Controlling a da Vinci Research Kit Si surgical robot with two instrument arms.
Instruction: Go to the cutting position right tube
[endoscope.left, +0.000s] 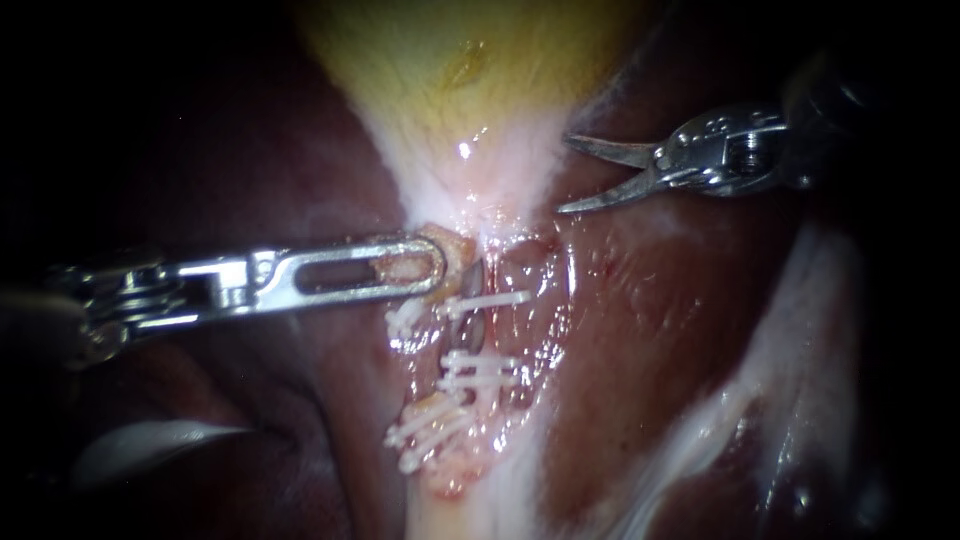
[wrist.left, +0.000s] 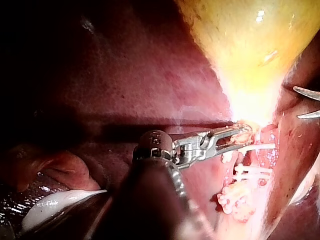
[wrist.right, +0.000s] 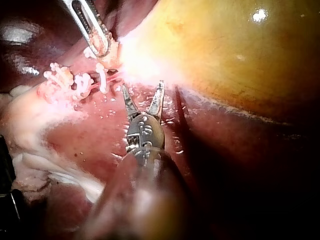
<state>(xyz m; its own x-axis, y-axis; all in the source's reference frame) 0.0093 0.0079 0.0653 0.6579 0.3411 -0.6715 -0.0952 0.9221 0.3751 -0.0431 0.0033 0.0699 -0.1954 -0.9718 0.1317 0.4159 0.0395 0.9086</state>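
The right instrument (endoscope.left: 565, 175) comes in from the upper right. Its two curved blades stand wide apart with nothing between them, over bare liver (endoscope.left: 680, 330) just beside the narrow end of the gallbladder (endoscope.left: 450, 60). The blades point toward the view's left, roughly crosswise to the right tube (endoscope.left: 497, 335) but above its level.

That tube runs lengthwise down the endoscope view from the gallbladder's narrow end. White clips (endoscope.left: 485, 300) cross it, with a short bare stretch between the upper clip and the next ones down.

Open liver lies to the right of the tube, and nothing stands between it and the blades. The tube's other side is crowded. There the left instrument (endoscope.left: 435, 262) lies almost level, its slotted jaws closed on a lump of tissue (endoscope.left: 448, 248) just above the top clip.
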